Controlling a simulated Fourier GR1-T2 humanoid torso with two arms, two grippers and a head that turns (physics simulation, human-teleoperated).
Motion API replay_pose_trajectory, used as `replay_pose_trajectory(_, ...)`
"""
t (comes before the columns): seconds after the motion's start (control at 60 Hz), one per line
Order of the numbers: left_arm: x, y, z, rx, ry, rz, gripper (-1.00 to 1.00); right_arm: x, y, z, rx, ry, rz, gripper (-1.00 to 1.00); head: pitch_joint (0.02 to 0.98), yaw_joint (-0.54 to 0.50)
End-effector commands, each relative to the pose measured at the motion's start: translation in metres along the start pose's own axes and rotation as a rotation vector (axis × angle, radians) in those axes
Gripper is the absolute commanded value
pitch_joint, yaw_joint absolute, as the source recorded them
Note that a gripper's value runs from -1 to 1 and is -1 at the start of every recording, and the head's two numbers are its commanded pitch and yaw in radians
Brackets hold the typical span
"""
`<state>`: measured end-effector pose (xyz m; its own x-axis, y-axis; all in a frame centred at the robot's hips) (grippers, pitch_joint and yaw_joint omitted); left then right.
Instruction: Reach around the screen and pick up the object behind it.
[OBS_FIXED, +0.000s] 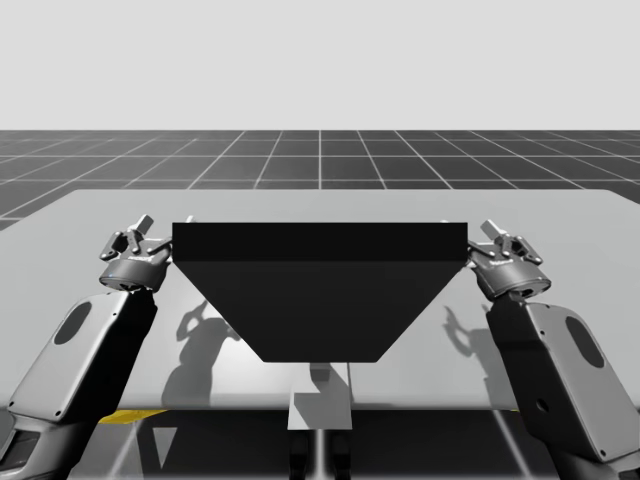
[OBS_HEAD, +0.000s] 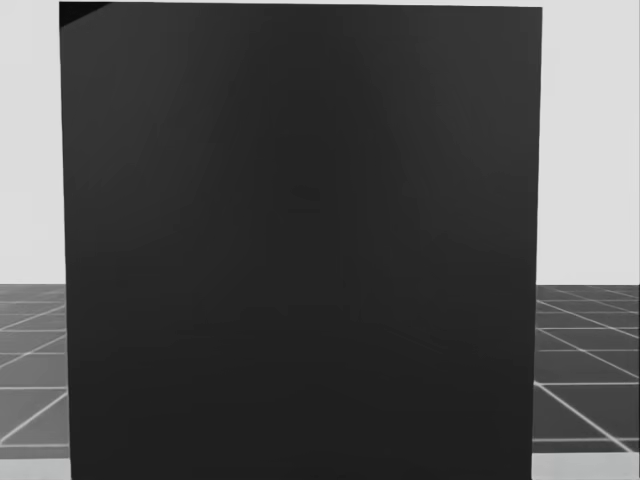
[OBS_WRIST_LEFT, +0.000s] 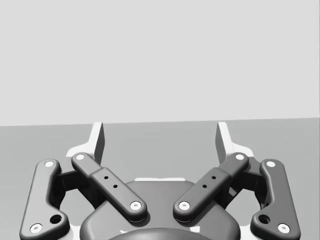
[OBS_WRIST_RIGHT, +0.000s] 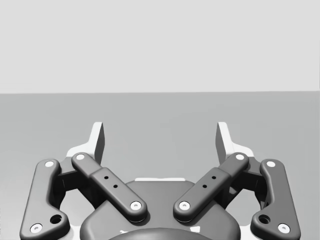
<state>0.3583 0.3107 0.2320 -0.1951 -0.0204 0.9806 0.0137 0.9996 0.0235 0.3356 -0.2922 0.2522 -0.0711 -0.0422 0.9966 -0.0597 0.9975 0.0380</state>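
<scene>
In the high view the dark screen (OBS_FIXED: 320, 285) stands upright at the middle of the grey tabletop (OBS_FIXED: 110, 205), and your two arms come up on either side of it. Your left end effector (OBS_FIXED: 133, 236) sits at the screen's 9 o'clock, just beside its upper corner. Your right end effector (OBS_FIXED: 505, 238) mirrors it at 3 o'clock. Whether either one touches the panel's edge cannot be told. Each wrist view shows its fingers spread wide, left (OBS_WRIST_LEFT: 160, 142) and right (OBS_WRIST_RIGHT: 160, 142), with bare tabletop ahead and nothing held between them. From the head view the screen (OBS_HEAD: 300, 240) blocks almost everything in front of you, with strips of gridded floor (OBS_HEAD: 585, 350) at 3 and 9 o'clock. The object you are after is hidden behind the screen, so its exact spot cannot be told.
</scene>
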Motion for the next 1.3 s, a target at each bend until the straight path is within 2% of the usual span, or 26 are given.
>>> replay_pose_trajectory(0.017, 0.0, 0.0, -0.001, -0.002, 0.0, 0.0, -1.0, -0.001, 0.002, 0.005, 0.012, 0.027, 0.017, -1.0, 0.048, -0.03)
replay_pose_trajectory(0.033, 0.0, 0.0, -0.001, -0.003, 0.001, 0.001, -1.0, 0.0, 0.002, 0.005, 0.02, 0.004, 0.006, -1.0, 0.048, -0.03)
replay_pose_trajectory(0.083, 0.0, 0.0, -0.001, -0.003, 0.002, 0.001, -1.0, 0.002, 0.003, 0.006, 0.025, -0.009, 0.01, -1.0, 0.047, -0.03)
replay_pose_trajectory(0.117, 0.0, 0.0, 0.0, -0.005, 0.003, 0.002, -1.0, 0.003, 0.004, 0.005, 0.066, -0.012, -0.004, -1.0, 0.048, -0.02)
replay_pose_trajectory(0.183, 0.001, 0.0, 0.001, -0.009, 0.001, 0.005, -1.0, 0.001, 0.003, 0.005, 0.083, -0.01, 0.021, -1.0, 0.048, -0.02)
replay_pose_trajectory(0.283, 0.007, 0.001, 0.004, -0.043, 0.016, 0.02, -1.0, 0.005, 0.002, 0.009, 0.152, -0.026, 0.014, -1.0, 0.051, -0.03)
replay_pose_trajectory(0.35, 0.014, 0.002, 0.008, -0.098, 0.031, 0.04, -1.0, 0.009, 0.001, 0.014, 0.215, -0.05, 0.023, -1.0, 0.055, -0.03)
replay_pose_trajectory(0.417, 0.02, 0.005, 0.013, -0.132, 0.031, 0.038, -1.0, 0.012, -0.001, 0.018, 0.262, -0.064, 0.029, -1.0, 0.058, -0.03)
replay_pose_trajectory(0.467, 0.023, 0.008, 0.02, -0.178, 0.044, 0.037, -1.0, 0.016, -0.003, 0.022, 0.324, -0.071, 0.015, -1.0, 0.059, -0.03)
replay_pose_trajectory(0.617, 0.022, 0.015, 0.04, -0.294, 0.101, 0.015, -1.0, 0.019, -0.005, 0.029, 0.421, -0.081, 0.03, -1.0, 0.065, -0.03)
replay_pose_trajectory(0.65, 0.022, 0.017, 0.047, -0.333, 0.124, 0.009, -1.0, 0.019, -0.006, 0.031, 0.457, -0.078, 0.025, -1.0, 0.066, -0.03)
replay_pose_trajectory(0.7, 0.024, 0.021, 0.054, -0.348, 0.136, 0.004, -1.0, 0.018, -0.006, 0.033, 0.497, -0.075, 0.03, -1.0, 0.067, -0.03)
replay_pose_trajectory(0.767, 0.027, 0.025, 0.063, -0.398, 0.155, 0.005, -1.0, 0.018, -0.006, 0.037, 0.554, -0.072, 0.032, -1.0, 0.068, -0.03)
replay_pose_trajectory(0.8, 0.028, 0.026, 0.066, -0.409, 0.159, 0.001, -1.0, 0.018, -0.006, 0.038, 0.565, -0.074, 0.042, -1.0, 0.068, -0.03)
replay_pose_trajectory(0.883, 0.03, 0.03, 0.074, -0.484, 0.185, 0.015, -1.0, 0.017, -0.006, 0.043, 0.636, -0.081, 0.044, -1.0, 0.068, -0.03)
replay_pose_trajectory(1.0, 0.026, 0.033, 0.081, -0.564, 0.216, 0.006, -1.0, 0.016, -0.01, 0.046, 0.689, -0.083, 0.052, -1.0, 0.068, -0.03)
replay_pose_trajectory(1.033, 0.023, 0.034, 0.083, -0.583, 0.229, -0.017, -1.0, 0.016, -0.011, 0.048, 0.705, -0.085, 0.06, -1.0, 0.069, -0.03)
replay_pose_trajectory(1.1, 0.019, 0.034, 0.086, -0.618, 0.252, -0.011, -1.0, 0.015, -0.013, 0.049, 0.726, -0.081, 0.064, -1.0, 0.07, -0.03)
replay_pose_trajectory(1.15, 0.017, 0.033, 0.089, -0.652, 0.27, -0.031, -1.0, 0.014, -0.014, 0.05, 0.742, -0.079, 0.067, -1.0, 0.072, -0.03)
replay_pose_trajectory(1.2, 0.015, 0.032, 0.09, -0.681, 0.284, -0.022, -1.0, 0.014, -0.014, 0.05, 0.743, -0.078, 0.072, -1.0, 0.073, -0.03)
replay_pose_trajectory(1.3, 0.009, 0.03, 0.089, -0.721, 0.311, -0.033, -1.0, 0.013, -0.015, 0.05, 0.752, -0.073, 0.079, -1.0, 0.073, -0.03)
